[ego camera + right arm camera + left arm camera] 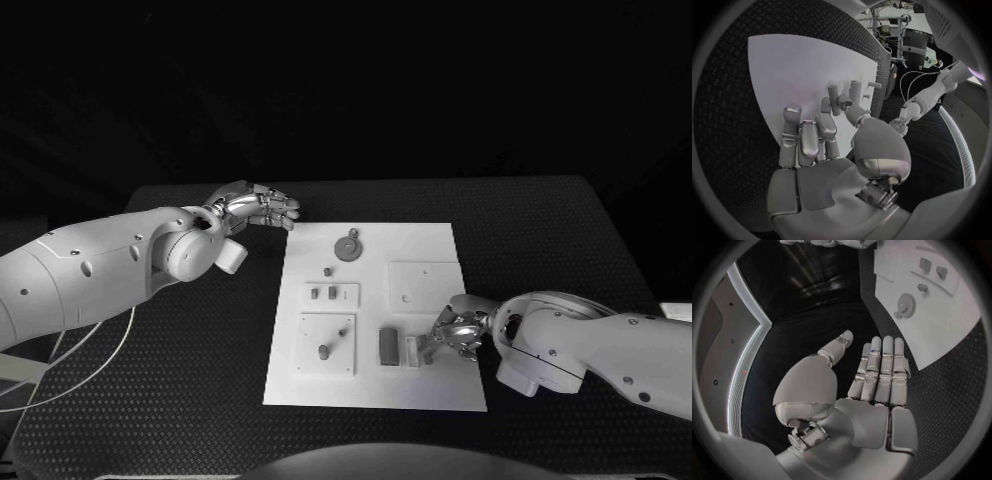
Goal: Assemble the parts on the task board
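Task board [433, 385] lies flat mid-surface, black textured surface [577, 240] all round. On it: gear part [348, 245] at the far end, small parts [326, 293] mid-board, upright block [388, 345] near the front. Right robot hand [456, 335] hovers over the board beside the block; cannot tell if it grips anything. Left robot hand [257, 208] off the board's far-left corner, fingers straight, holding nothing.

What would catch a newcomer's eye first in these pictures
The white rectangular task board glows mid-table on the black textured table, dotted with small grey parts such as a round gear near its far end. The silver right hand works at the board's near right, while the silver left hand hovers open off its far left corner.
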{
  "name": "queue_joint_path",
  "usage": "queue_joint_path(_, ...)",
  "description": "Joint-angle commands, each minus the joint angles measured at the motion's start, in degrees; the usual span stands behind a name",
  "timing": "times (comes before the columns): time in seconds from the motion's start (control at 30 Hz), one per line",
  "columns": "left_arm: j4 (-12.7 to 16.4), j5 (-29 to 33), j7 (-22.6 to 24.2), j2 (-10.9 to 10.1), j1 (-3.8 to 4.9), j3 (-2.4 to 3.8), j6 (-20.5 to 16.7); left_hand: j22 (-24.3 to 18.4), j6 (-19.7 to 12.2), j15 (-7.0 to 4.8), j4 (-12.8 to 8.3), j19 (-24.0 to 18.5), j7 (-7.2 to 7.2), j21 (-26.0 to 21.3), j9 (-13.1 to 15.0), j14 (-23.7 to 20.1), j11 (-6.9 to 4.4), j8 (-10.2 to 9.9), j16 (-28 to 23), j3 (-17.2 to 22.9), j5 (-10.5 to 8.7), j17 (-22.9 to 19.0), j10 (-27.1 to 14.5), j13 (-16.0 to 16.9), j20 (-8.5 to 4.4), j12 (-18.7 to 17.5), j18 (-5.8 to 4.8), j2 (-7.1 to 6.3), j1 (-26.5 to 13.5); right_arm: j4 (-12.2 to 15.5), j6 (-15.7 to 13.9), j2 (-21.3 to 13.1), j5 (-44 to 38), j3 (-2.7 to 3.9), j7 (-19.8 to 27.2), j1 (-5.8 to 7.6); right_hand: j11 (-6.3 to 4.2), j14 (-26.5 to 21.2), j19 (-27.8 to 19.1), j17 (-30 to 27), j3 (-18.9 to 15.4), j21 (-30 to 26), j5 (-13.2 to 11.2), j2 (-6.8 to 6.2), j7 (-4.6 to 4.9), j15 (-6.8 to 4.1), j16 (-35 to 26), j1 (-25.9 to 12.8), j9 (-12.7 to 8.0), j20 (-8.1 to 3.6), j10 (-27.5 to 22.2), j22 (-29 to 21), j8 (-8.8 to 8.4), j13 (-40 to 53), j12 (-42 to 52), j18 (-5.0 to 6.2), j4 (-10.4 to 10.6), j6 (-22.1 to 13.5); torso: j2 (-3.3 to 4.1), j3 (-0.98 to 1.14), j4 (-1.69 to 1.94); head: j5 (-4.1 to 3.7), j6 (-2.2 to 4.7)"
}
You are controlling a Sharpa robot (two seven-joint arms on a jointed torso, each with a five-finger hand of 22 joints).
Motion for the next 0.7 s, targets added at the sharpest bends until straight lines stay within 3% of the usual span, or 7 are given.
queue_joint_path(0.03,0.18,-0.08,0.27,0.05,0.03,0.03,0.89,-0.07,-0.26,0.22,0.19,-0.45,-0.07,0.23,-0.07,-0.12,-0.05,0.1,-0.22,-0.12,-0.11,0.07,0.32,-0.09,0.14,0.16,1.07,-0.04,-0.65,0.1,0.69,0.15,2.92,-0.02,-0.07,-0.05,-0.03,0.54,0.09,-0.06,-0.17,0.22,0.2,1.27,1.07,-0.24,0.15,1.35,0.59,-0.27,0.22,1.02,0.2,-0.05,0.2,1.34,0.02,-0.7,-0.04,-0.02,-0.03,0.04,-0.04)
queue_joint_path(0.27,0.23,-0.08,0.19,-0.02,0.03,0.02,0.97,-0.07,-0.26,0.23,0.21,-0.46,-0.07,0.23,-0.07,-0.13,-0.05,0.1,-0.26,-0.11,-0.11,0.12,0.32,-0.1,0.14,0.15,1.07,-0.05,-0.66,0.27,2.3,0.66,3.44,-0.04,-0.45,-0.05,-0.05,0.48,0.08,-0.22,-0.2,0.21,0.2,1.25,1.05,-0.27,0.11,1.3,0.58,-0.28,0.21,1.0,0.21,-0.09,0.16,1.34,0.02,-0.67,-0.02,-0.02,-0.07,0.01,-0.06)
queue_joint_path(0.7,0.24,-0.08,0.1,-0.06,0.03,0.02,1.11,-0.08,-0.28,0.24,0.25,-0.49,-0.06,0.23,-0.08,-0.15,-0.04,0.1,-0.32,-0.11,-0.11,0.18,0.3,-0.11,0.15,0.14,1.06,-0.06,-0.69,-0.93,0.88,1.73,1.48,-0.04,-0.49,-0.06,-0.09,0.52,0.06,-0.17,-0.34,0.18,0.2,1.12,1.01,-0.34,0.08,1.06,0.57,-0.29,0.17,0.97,0.27,-0.13,0.09,1.34,0.06,-0.54,-0.03,0.0,0.0,0.02,-0.08)
